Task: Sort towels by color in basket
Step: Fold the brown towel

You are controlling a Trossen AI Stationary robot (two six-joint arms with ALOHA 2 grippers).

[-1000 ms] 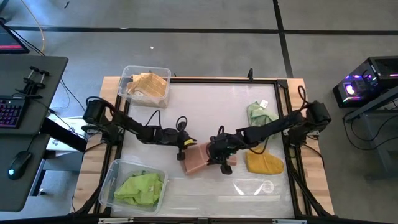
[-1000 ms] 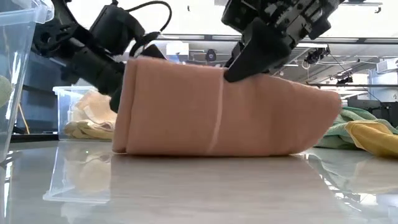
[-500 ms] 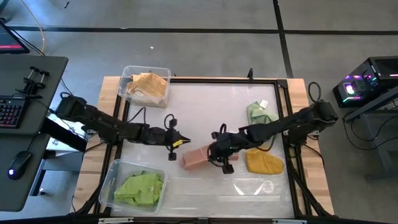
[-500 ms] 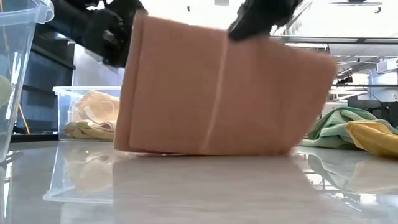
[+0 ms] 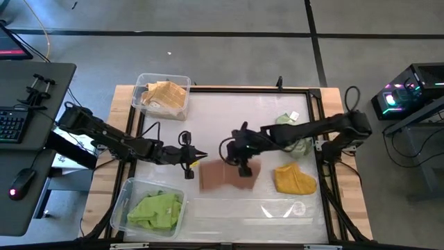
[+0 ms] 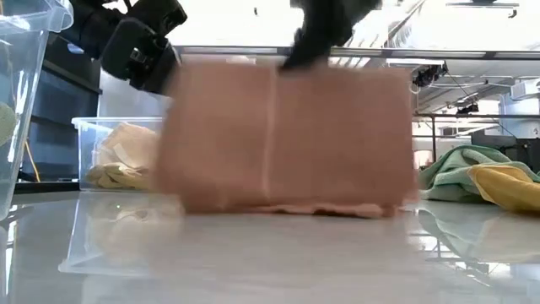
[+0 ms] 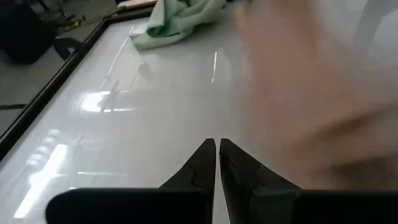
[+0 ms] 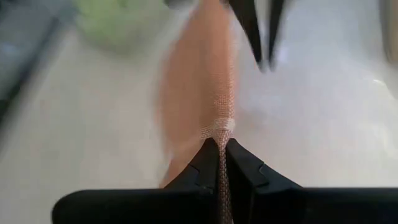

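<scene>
A dusty pink-brown towel (image 5: 223,178) hangs from my right gripper (image 5: 243,164) over the table's middle. It shows as a broad blurred sheet in the low view (image 6: 287,135). My left gripper (image 5: 195,159) hovers just left of it, shut with nothing between its fingers (image 7: 216,147). A sage green towel (image 5: 291,129) and a mustard yellow towel (image 5: 294,180) lie heaped on the table's right part. A lime green towel (image 5: 157,209) lies in the near-left bin, and a tan checked towel (image 5: 167,94) in the far-left bin. My right gripper (image 8: 221,143) pinches the pink-brown towel's upper edge (image 8: 219,127) between its two fingers, coming from above. The towel hangs flat below the fingers, and its lower edge (image 6: 337,208) reaches the table top.
Two clear plastic bins stand at the table's left side, one far (image 5: 144,85) and one near (image 5: 125,194). A dark raised frame (image 5: 243,89) rims the white table top. A desk with a keyboard (image 5: 8,126) stands beyond the left edge.
My left gripper has come off the towel's corner and drawn back toward the table's left edge. My right gripper has risen and moved toward the far edge and a little left, carrying the towel. The towel, low and slanted before, now hangs as a flat sheet.
</scene>
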